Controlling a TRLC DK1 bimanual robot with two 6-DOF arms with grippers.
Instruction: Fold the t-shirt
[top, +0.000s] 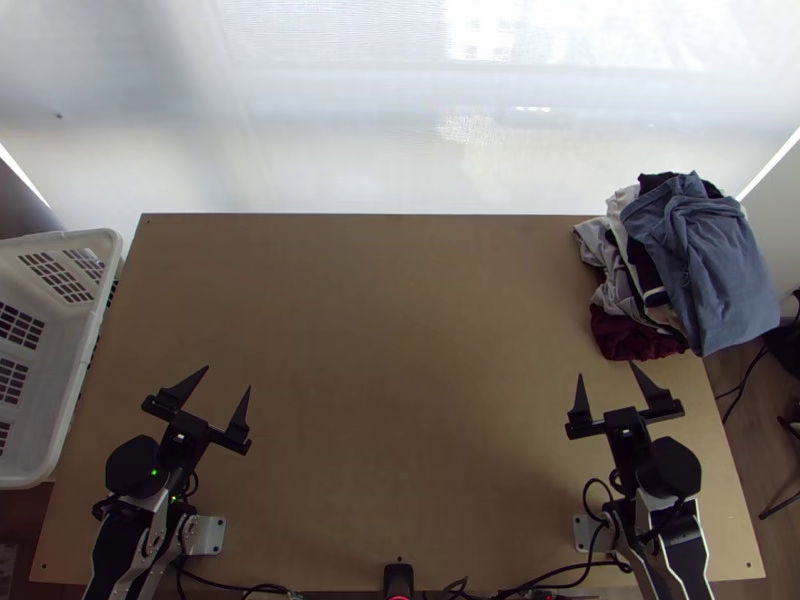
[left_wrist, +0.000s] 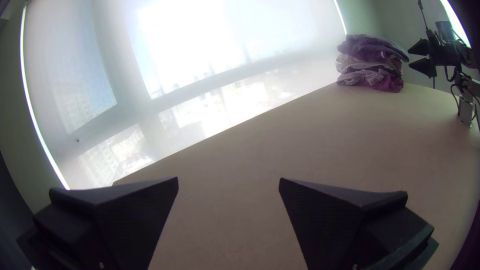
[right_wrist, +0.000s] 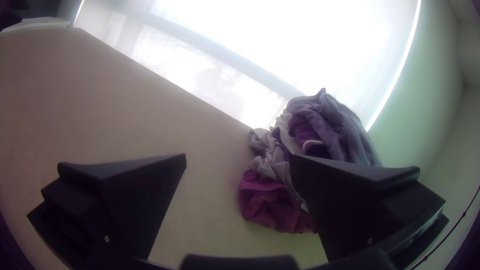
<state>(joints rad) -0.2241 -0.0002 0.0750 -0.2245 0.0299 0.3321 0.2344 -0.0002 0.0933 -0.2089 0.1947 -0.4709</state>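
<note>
A bunched pile of clothes (top: 700, 262) lies at the table's far right corner, a blue-grey garment on top and a dark red one low at its near side; which piece is the t-shirt I cannot tell. My left gripper (top: 229, 393) stands open over the table's near left part, nothing between its fingers. In the left wrist view this gripper (left_wrist: 228, 179) is well apart from the pile (left_wrist: 372, 62). My right gripper (top: 607, 378), open and holding nothing, is just on the near side of the pile. The right wrist view has the gripper (right_wrist: 238, 155) with one finger partly covering the pile (right_wrist: 270, 202).
A white plastic basket (top: 52, 470) with slotted walls stands at the table's left edge. Bare tabletop (top: 390, 330) stretches between the arms. Black cables (top: 560, 572) run along the near edge, beside a small black device (top: 398, 578). A white blind hangs behind the table.
</note>
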